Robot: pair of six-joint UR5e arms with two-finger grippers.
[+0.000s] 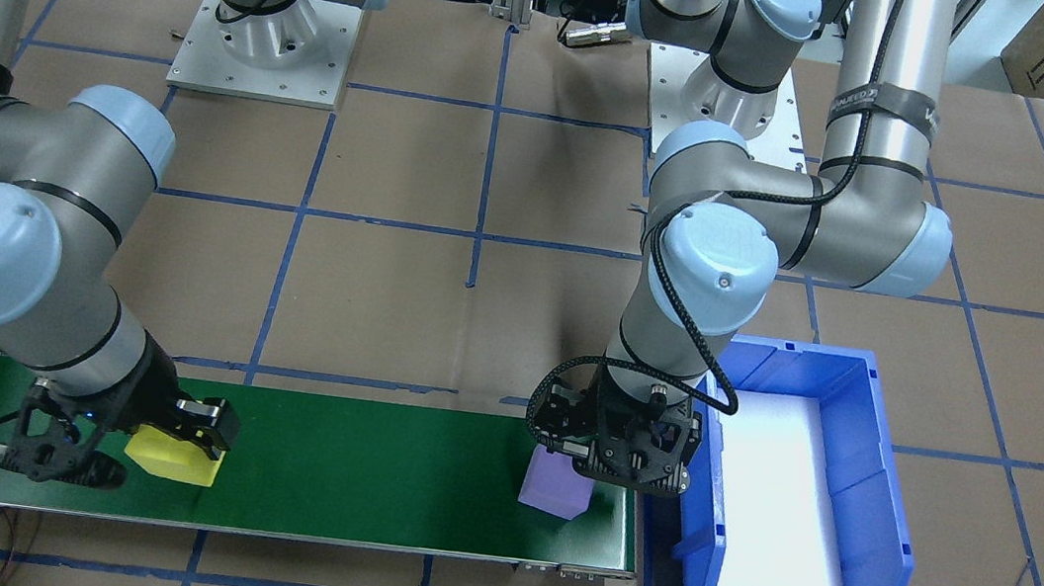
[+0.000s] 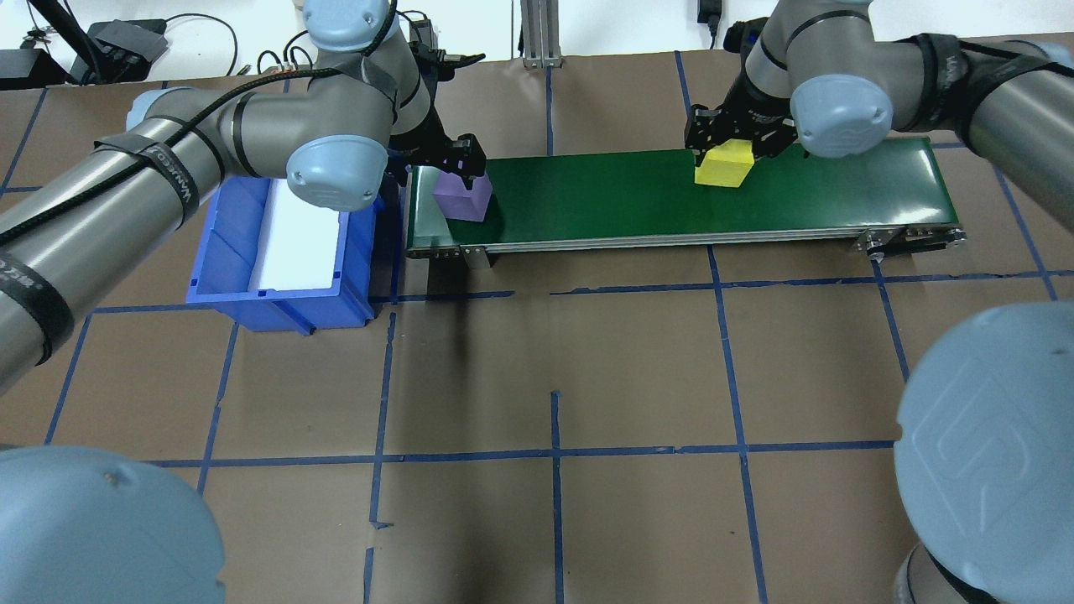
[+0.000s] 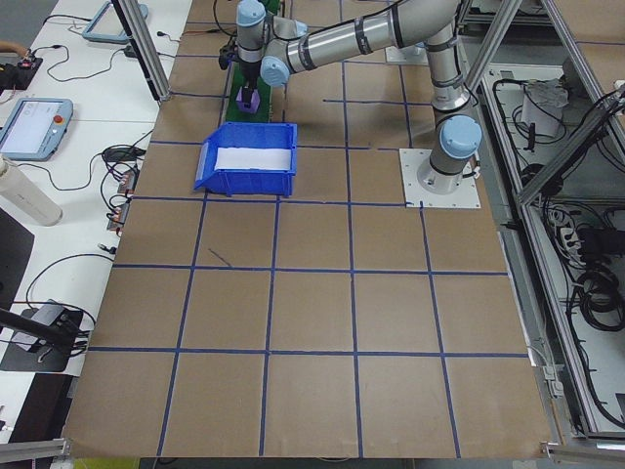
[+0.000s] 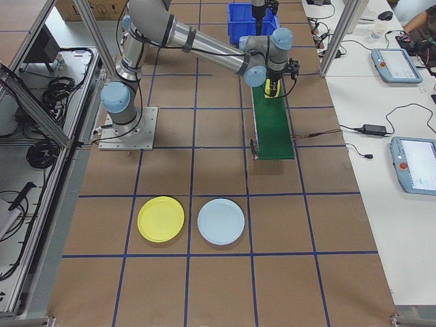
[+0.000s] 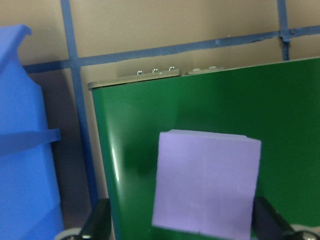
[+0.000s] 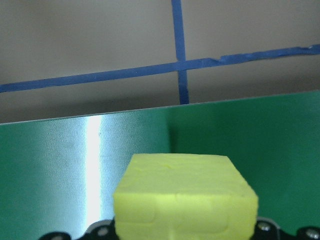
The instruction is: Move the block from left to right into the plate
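A purple foam block (image 2: 462, 198) stands on the left end of the green conveyor belt (image 2: 604, 197). My left gripper (image 2: 463, 172) is above it, open. In the left wrist view the purple block (image 5: 206, 182) has a gap to the left finger (image 5: 97, 225). A yellow block (image 2: 723, 164) is further right on the belt, with my right gripper (image 2: 728, 144) shut on it. The yellow block (image 6: 185, 202) fills the space between the fingers in the right wrist view. The yellow plate (image 4: 161, 219) lies on the table far from the belt.
A blue bin (image 2: 277, 295) with a white foam liner sits just left of the belt end, close to my left gripper. A pale blue plate (image 4: 221, 221) lies beside the yellow plate. Blue tape lines cross the brown table. Tablets and cables lie on the side benches.
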